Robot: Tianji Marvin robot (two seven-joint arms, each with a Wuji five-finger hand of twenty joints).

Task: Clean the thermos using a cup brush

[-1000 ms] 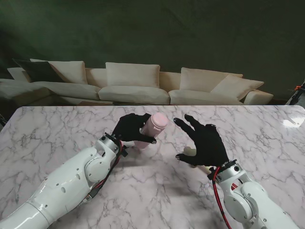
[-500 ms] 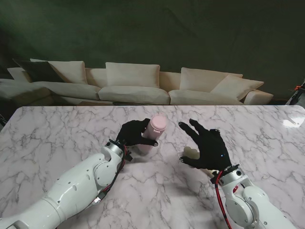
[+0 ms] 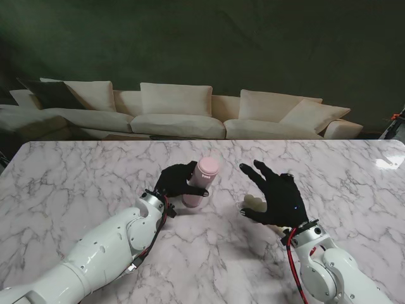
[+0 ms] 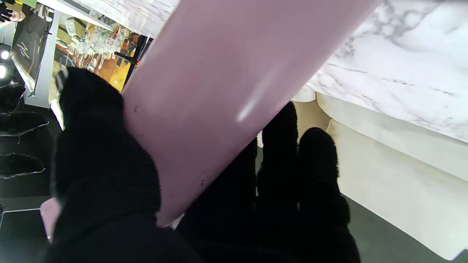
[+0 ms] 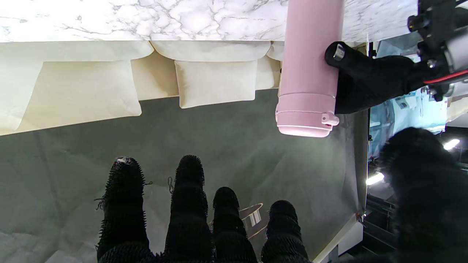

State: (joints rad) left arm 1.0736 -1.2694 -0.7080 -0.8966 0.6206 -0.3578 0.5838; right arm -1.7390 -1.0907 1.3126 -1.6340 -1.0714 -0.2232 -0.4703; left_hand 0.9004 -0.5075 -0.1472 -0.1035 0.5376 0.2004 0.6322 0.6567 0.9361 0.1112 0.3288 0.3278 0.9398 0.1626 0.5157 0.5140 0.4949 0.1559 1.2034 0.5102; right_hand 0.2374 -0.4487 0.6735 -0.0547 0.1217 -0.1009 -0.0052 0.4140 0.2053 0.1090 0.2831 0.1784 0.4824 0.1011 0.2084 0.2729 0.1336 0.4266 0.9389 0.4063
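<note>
A pink thermos [image 3: 199, 181] with its lid on is held tilted near the middle of the marble table [image 3: 76, 177]. My left hand [image 3: 176, 179], in a black glove, is shut around its body from the left. The thermos [image 4: 226, 84] fills the left wrist view, with my fingers [image 4: 289, 171] wrapped behind it. My right hand [image 3: 277, 193] hovers open to the right of the thermos, fingers spread. A pale object [image 3: 255, 203], perhaps the cup brush, lies on the table under that hand, mostly hidden. The right wrist view shows the thermos [image 5: 310, 65] and my spread fingers [image 5: 188, 204] apart from it.
A cream sofa [image 3: 177, 111] with cushions runs along the far side of the table, in front of a dark wall. Bright light glints on the table's far right corner [image 3: 387, 162].
My left hand has drawn the thermos a little nearer to me and set it more upright. My right hand has moved slightly down and nearer, still open.
</note>
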